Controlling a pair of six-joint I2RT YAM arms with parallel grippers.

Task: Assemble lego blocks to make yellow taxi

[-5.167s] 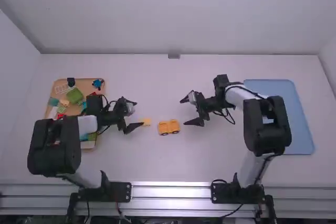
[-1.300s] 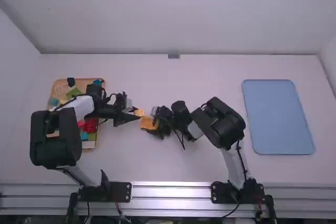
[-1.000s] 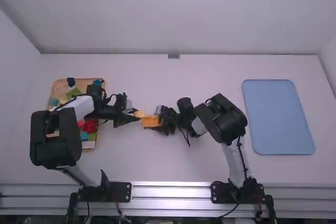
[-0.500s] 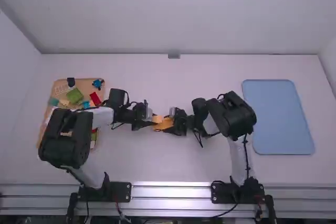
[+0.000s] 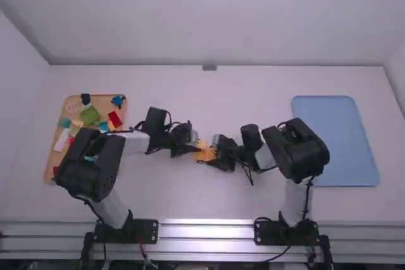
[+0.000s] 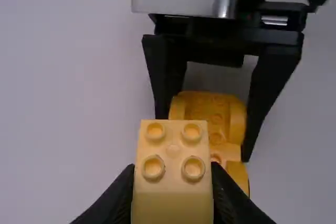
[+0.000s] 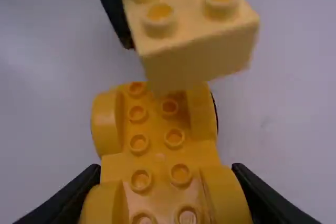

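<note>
Left wrist view: the left gripper (image 6: pixel 172 181) pinches a pale yellow block (image 6: pixel 172 148), the right gripper (image 7: pixel 165 179) clamps the yellow car base (image 7: pixel 157 157); both have just shifted right, block above the base's left end, near mid-table, probably lining up for joining.

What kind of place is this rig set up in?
Probably a robot test cell or lab bench: a white table with plain walls, a metal rail along the near edge, and two arms mounted by it.
</note>
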